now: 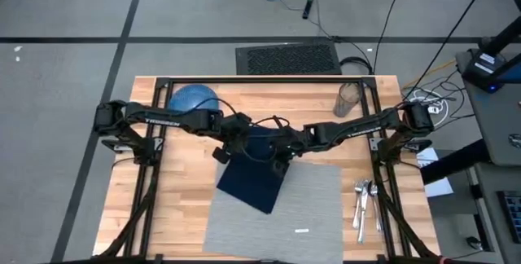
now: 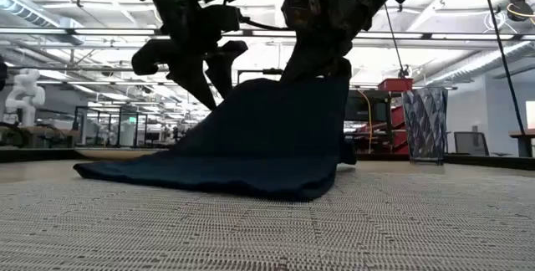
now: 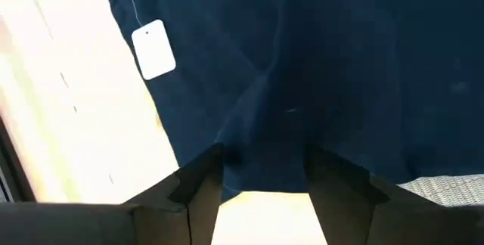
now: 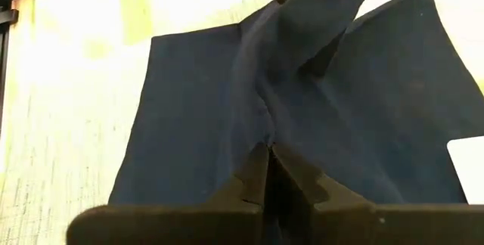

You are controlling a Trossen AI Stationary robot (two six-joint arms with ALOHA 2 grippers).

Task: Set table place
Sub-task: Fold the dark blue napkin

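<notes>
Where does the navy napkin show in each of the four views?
High view: navy napkin at table centre, overlapping the grey placemat.
Low view: napkin mid-frame, draped up from the placemat.
Left wrist view: fills the upper middle and right.
Right wrist view: centre.
Left wrist view landmark: the napkin's white tag.

Your two arms are dark, nearly black, built of slim tube links joined by chunkier boxy joints. The left arm carries small white lettering along its long link; the right arm matches it. A thin black cable loops near the wrists. The fingers are flat, angular black wedges with stepped edges.
</notes>
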